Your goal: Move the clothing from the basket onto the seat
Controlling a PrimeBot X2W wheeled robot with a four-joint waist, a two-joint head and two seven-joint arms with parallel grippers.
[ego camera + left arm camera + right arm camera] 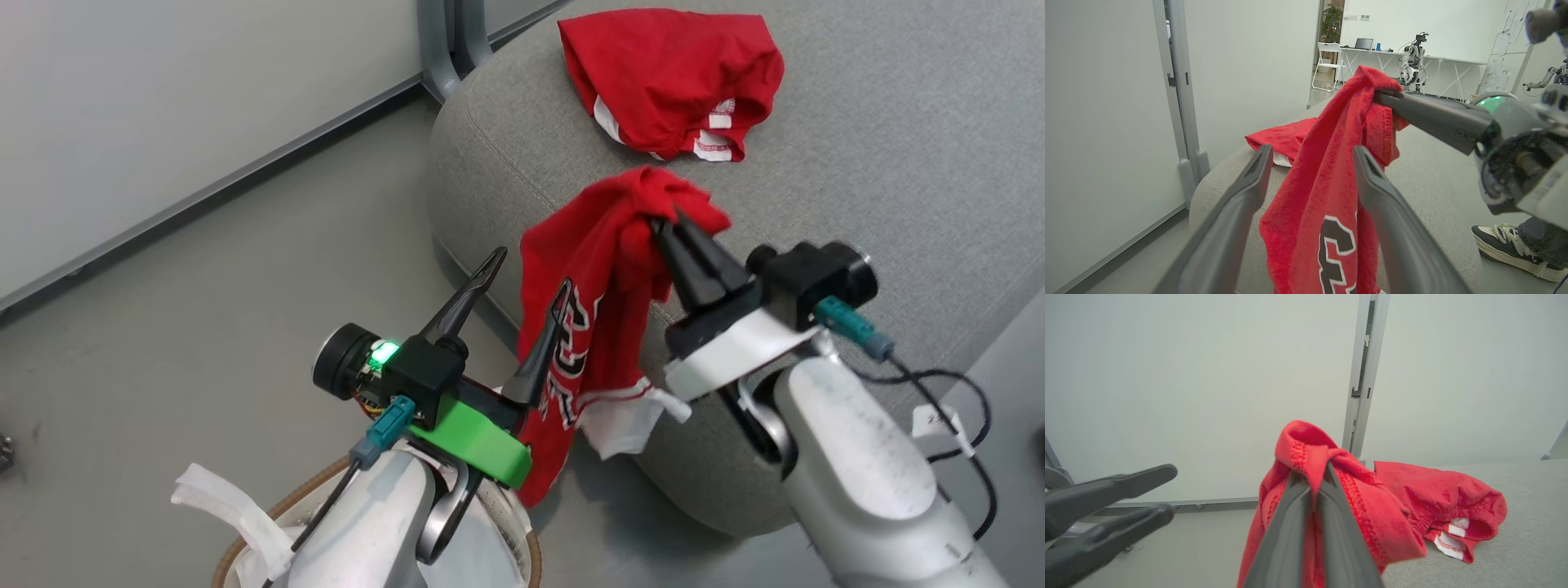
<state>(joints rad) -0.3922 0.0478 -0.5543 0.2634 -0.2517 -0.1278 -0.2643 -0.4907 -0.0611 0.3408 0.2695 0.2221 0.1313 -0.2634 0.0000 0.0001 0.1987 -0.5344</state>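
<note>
The right end effector (pixel 665 220) pinches the bunched top of a limp, light-seeming red jersey (pixel 596 237); left end effector (pixel 531 273), eight o'clock, gapes empty.

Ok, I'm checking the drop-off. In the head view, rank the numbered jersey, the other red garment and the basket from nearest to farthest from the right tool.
1. The numbered jersey: pinched in the shut right tool, hanging below it.
2. The other red garment: beyond the tool, lying on the seat.
3. The basket: farthest, at the view's bottom left.
</note>
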